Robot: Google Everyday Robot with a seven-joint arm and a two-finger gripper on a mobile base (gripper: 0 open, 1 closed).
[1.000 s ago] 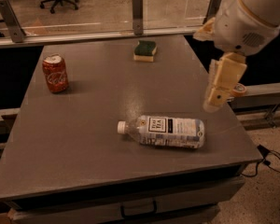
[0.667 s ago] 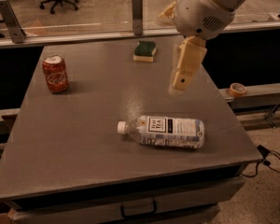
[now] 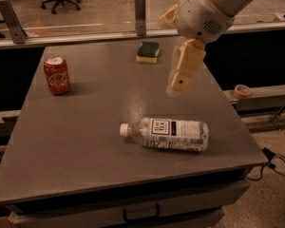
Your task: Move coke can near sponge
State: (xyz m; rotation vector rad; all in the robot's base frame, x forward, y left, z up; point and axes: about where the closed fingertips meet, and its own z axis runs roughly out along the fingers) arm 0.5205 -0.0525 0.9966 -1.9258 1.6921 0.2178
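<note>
The coke can (image 3: 57,75), red-orange with white script and a silver top, stands upright near the table's left edge. The sponge (image 3: 148,51), dark green on a pale yellow base, lies at the far middle of the table. My gripper (image 3: 176,85) hangs from the white arm at the upper right. It points down over the table's right half, in front of and to the right of the sponge and far to the right of the can. It holds nothing that I can see.
A clear plastic bottle (image 3: 168,133) lies on its side at the front middle of the grey table (image 3: 85,141). A tape roll (image 3: 241,90) sits on a ledge to the right. A glass rail with posts runs behind the table.
The arm and gripper have swung left, from over the table's right edge to the right middle. The can, sponge and bottle have not moved.
</note>
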